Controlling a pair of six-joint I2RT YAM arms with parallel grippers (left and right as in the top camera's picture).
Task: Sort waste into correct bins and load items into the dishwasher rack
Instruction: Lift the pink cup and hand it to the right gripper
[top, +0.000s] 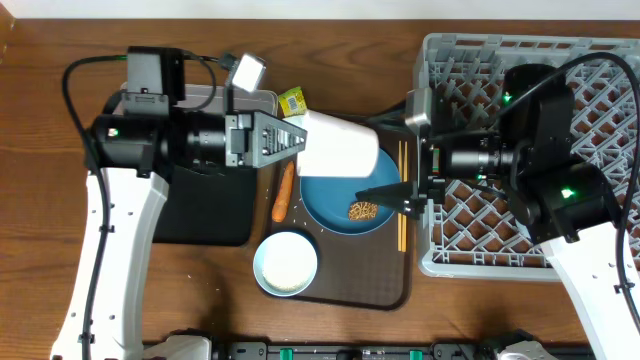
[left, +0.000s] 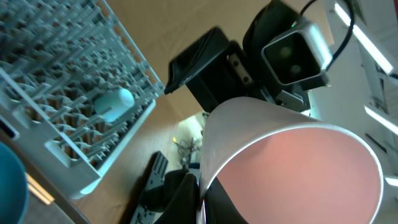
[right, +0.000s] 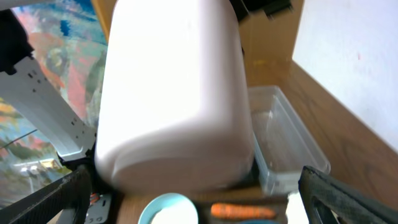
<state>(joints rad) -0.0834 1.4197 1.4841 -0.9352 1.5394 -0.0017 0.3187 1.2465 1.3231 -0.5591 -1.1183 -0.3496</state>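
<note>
Grip of the left end effector (top: 298, 140) is fully closed on the rim of the smooth pale pink cup (top: 345, 150), which lies sideways above the round blue plate (top: 322, 200). The cup seems light, stiff and slippery, so the rim hold suits it. The right end effector (top: 393, 198) is wide open and empty.

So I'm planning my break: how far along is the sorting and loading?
Early. A blue cup lies in the rack. The left gripper holds the pink cup; the right gripper is open. Left: carrot, scraps on the plate, bowl, chopsticks, packet.
</note>
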